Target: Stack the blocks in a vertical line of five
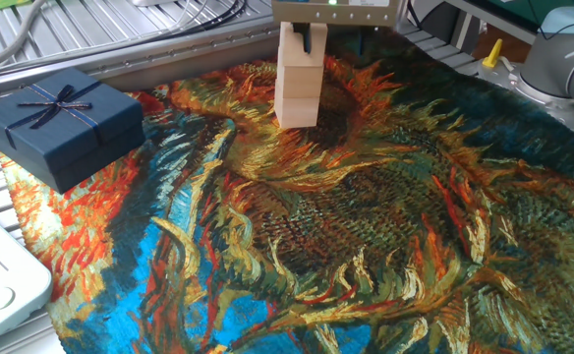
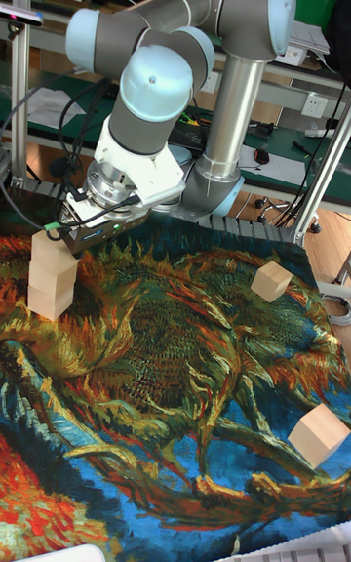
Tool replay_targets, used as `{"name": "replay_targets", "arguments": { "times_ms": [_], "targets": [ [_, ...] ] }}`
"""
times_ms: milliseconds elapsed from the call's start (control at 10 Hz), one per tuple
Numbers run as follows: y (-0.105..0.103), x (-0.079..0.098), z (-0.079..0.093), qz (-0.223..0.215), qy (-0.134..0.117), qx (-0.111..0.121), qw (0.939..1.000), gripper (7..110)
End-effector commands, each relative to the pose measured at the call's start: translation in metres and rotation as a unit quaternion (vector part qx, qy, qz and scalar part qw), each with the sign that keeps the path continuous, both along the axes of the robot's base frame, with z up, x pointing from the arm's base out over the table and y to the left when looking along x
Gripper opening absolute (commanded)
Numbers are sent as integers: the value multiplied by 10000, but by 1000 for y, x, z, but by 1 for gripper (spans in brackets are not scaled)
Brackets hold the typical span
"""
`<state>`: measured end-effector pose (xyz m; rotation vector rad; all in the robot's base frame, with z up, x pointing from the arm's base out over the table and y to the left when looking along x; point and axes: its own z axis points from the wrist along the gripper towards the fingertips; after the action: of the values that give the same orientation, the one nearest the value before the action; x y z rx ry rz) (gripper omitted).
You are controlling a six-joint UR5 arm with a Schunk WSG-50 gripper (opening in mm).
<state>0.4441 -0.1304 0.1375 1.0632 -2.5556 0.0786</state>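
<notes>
hovering right over a stack of blocks (image 1: pixel 297 84), the gripper (image 1: pixel 305 37) has its fingers down around the topmost cube, but i cannot tell whether they are clamped on it or let go. three cubes show in the stack (image 2: pixel 52 274) directly beneath the gripper (image 2: pixel 70 235) in the tall fixed view. two more blocks lie well away from it on the sunflower cloth (image 2: pixel 166 396), one (image 2: pixel 271 280) nearer, one (image 2: pixel 319 434) farther off.
</notes>
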Motion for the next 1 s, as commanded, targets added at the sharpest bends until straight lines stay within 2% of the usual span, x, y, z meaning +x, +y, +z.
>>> {"name": "replay_targets", "arguments": {
  "times_ms": [0,500,900],
  "targets": [
    [1,0,0,-4,18,27,10000,66],
    [-2,1,-1,33,19,-38,10000,66],
    [3,0,-1,27,48,23,10000,66]
  ]
}}
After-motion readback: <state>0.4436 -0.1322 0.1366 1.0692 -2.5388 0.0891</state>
